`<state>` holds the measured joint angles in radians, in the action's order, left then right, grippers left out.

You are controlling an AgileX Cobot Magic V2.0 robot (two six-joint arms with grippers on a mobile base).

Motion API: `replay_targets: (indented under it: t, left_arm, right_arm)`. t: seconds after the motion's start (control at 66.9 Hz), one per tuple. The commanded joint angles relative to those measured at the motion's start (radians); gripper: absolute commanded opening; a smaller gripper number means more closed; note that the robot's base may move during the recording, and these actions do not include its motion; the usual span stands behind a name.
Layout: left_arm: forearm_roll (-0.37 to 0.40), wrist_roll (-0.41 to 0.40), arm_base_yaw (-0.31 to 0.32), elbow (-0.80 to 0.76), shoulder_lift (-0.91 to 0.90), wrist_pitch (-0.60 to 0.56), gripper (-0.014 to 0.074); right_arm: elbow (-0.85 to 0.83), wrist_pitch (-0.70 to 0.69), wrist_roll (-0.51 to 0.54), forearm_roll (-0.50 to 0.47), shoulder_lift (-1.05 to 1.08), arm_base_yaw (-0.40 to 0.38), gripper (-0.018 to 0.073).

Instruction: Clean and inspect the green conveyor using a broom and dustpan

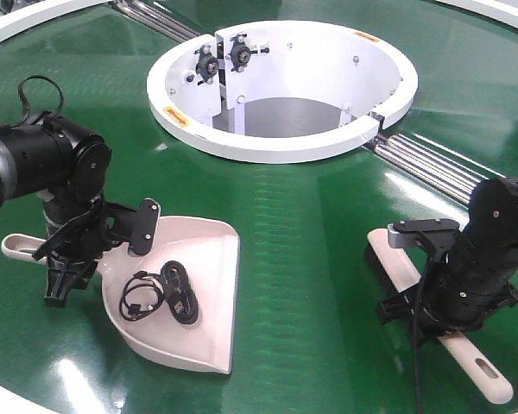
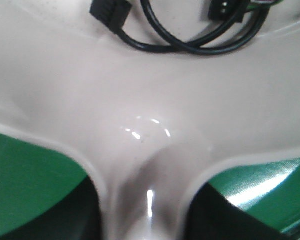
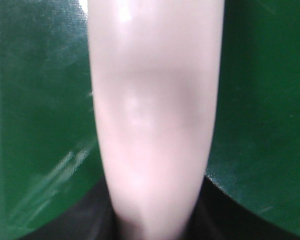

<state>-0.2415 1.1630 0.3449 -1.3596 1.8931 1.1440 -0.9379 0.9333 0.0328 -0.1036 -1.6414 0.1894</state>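
On the white housing [image 1: 268, 142], far centre, orange labels [image 1: 365, 36] are seen but cannot be read. Near left on the green conveyor [image 1: 311, 259], the dustpan [image 1: 198, 285] is laid handle-left, lip near-right, its handle clamped by the left gripper [image 1: 65, 276]; a black cable [image 1: 168, 293] is carried inside. Near right, the broom [image 1: 479, 371], slotted end nearest, is gripped by the right gripper [image 1: 436, 323].

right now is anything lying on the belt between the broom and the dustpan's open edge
Nothing visible. Only bare green conveyor lies between the broom and the lip of the dustpan. The black cable sits inside the pan, not in the gap.
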Motion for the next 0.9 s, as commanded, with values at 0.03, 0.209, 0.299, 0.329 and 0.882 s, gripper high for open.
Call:
replay_targets:
  t: [0.03,0.209,0.299,0.329,0.882]
  left_arm:
    - [0.072,0.010,0.010,-0.025,-0.044,0.008,0.0003]
    - [0.097,0.009,0.010,-0.025,-0.044,0.037,0.0067]
    - [0.095,0.007,0.010,-0.025,-0.044,0.040,0.0125]
    - [0.095,0.000,0.010,-0.025,-0.044,0.040,0.0148]
    - [0.095,-0.284,0.010,-0.025,-0.048,0.017,0.0617]
  right_arm:
    - [-0.022,-0.008,0.011,0.005,0.029,-0.006,0.0145]
    - [-0.022,-0.007,0.011,0.004,0.029,-0.006,0.0232]
    - [-0.022,-0.005,0.010,0.004,0.029,-0.006,0.0274]
    - [-0.022,-0.004,0.010,0.004,0.029,-0.006,0.0283]
    - [-0.022,0.000,0.017,0.022,0.051,-0.006,0.0332]
